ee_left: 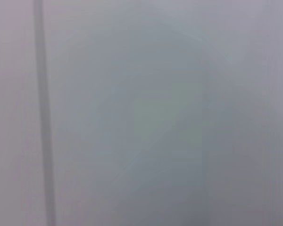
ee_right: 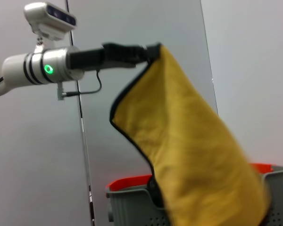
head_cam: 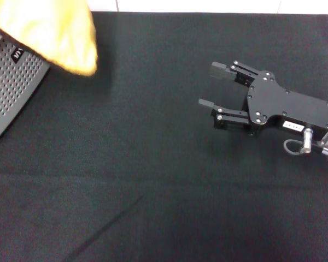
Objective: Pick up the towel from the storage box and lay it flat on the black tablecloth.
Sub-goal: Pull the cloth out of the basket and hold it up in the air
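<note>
Right gripper (head_cam: 217, 86): black, screw-studded plate, white label, silver wrist behind. Left gripper (ee_right: 151, 51): black; white arm, green light.

A robot test bench in a lab: black tablecloth (head_cam: 169, 164) beneath bare grey wall panels (ee_right: 146, 28).

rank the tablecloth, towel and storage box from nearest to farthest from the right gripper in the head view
1. black tablecloth: right beneath the open right gripper.
2. towel: far left corner, hanging from the left gripper.
3. storage box: left edge, just past the towel.
</note>
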You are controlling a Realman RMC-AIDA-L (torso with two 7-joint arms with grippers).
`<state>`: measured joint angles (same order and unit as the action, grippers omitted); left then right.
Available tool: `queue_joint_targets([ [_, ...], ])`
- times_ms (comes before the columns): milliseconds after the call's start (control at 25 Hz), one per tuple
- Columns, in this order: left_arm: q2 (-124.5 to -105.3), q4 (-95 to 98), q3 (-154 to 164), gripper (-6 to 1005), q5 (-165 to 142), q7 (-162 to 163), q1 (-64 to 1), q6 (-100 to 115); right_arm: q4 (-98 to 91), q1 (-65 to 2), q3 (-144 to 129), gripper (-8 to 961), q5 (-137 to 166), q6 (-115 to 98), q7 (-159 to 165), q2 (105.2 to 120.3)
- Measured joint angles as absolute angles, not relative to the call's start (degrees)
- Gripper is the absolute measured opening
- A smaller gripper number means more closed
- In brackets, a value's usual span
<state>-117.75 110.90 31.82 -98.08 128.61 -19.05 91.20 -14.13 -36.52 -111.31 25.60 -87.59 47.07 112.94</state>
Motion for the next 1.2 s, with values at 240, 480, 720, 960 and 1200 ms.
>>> queue_joint_targets([
  [240, -117.36, 110.4, 32.5, 34, -92.1, 126.2, -21.1, 99.6, -14.3, -35.3, -109.1, 842, 25.6, -87.7, 45.9, 112.91],
  [480, -116.54, 107.7, 34.8, 34, -92.5, 124.9, -23.2, 108.7, -14.3, -34.2, -107.6, 841, 25.5, -88.7, 45.6, 112.02],
  [720, -116.21, 104.3, 45.7, 34, -98.0, 120.9, -21.3, 112.7, -14.2, -33.7, -107.6, 841, 25.5, -89.1, 45.6, 111.45],
  [960, -116.15, 100.5, 57.0, 35, -109.5, 118.8, -20.6, 113.2, -14.1, -34.0, -107.8, 840, 25.9, -88.3, 46.0, 110.62],
  [1200, -116.79, 96.9, 60.2, 35, -114.1, 117.3, -20.7, 113.2, -13.9, -35.0, -107.7, 840, 29.8, -86.3, 49.1, 109.59],
])
